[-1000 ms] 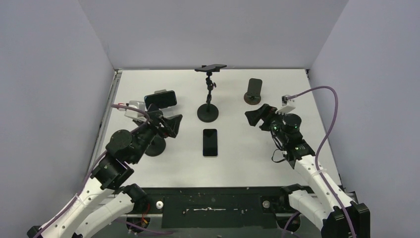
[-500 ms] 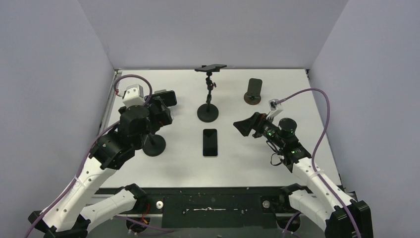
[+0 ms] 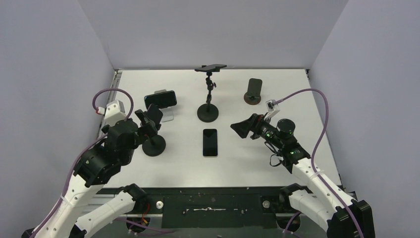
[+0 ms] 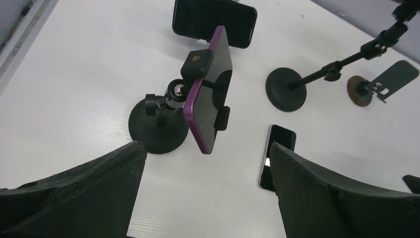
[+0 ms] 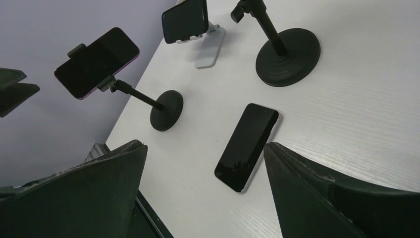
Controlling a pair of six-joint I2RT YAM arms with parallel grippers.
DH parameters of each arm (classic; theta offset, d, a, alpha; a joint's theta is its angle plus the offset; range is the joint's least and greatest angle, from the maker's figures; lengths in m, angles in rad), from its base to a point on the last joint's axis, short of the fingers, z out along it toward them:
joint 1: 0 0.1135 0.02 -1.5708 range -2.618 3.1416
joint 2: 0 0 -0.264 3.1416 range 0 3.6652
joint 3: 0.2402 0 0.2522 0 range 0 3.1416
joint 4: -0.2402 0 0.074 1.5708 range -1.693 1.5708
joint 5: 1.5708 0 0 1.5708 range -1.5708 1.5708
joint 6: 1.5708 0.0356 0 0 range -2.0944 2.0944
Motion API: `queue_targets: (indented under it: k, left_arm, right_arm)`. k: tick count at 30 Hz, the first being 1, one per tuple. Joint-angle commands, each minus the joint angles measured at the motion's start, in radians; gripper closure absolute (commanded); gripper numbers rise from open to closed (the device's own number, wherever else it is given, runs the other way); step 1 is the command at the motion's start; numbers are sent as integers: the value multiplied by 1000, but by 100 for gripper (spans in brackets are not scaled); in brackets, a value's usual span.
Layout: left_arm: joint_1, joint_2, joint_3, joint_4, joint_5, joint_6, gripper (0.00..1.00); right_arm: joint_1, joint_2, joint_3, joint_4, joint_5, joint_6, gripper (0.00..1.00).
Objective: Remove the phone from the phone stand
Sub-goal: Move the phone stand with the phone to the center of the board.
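Observation:
A purple-edged phone (image 4: 208, 94) sits clamped in a black phone stand (image 4: 158, 131) with a round base at the table's left; in the top view the phone (image 3: 154, 114) tilts above that base (image 3: 154, 146). My left gripper (image 4: 207, 148) is open just short of the phone's lower end, touching nothing; from above, the left gripper (image 3: 144, 124) is right beside it. My right gripper (image 5: 204, 146) is open and empty, hovering right of centre (image 3: 241, 128). It looks across at the clamped phone (image 5: 96, 62).
A second phone (image 3: 160, 98) rests on a white stand (image 5: 210, 47) behind the clamped one. A loose phone (image 3: 210, 142) lies flat mid-table. A tall black stand (image 3: 208, 113) carries a phone (image 3: 210, 67) on top. A small empty stand (image 3: 253, 91) is at back right.
My left wrist has swung left and back toward the near side, its open gripper now facing the clamped phone. My right gripper has drifted left toward the table's middle. Both stay open.

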Motion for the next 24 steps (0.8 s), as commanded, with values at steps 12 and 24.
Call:
queue_targets:
  k: [12,24]
  left_arm:
    - [14,-35,-190,150,22,-43,33]
    - [38,-104,-286,267,10,-74,62]
  right_arm:
    - [53,-42,38,33,50,15,9]
    - [75,-45,49,3,66,4,9]
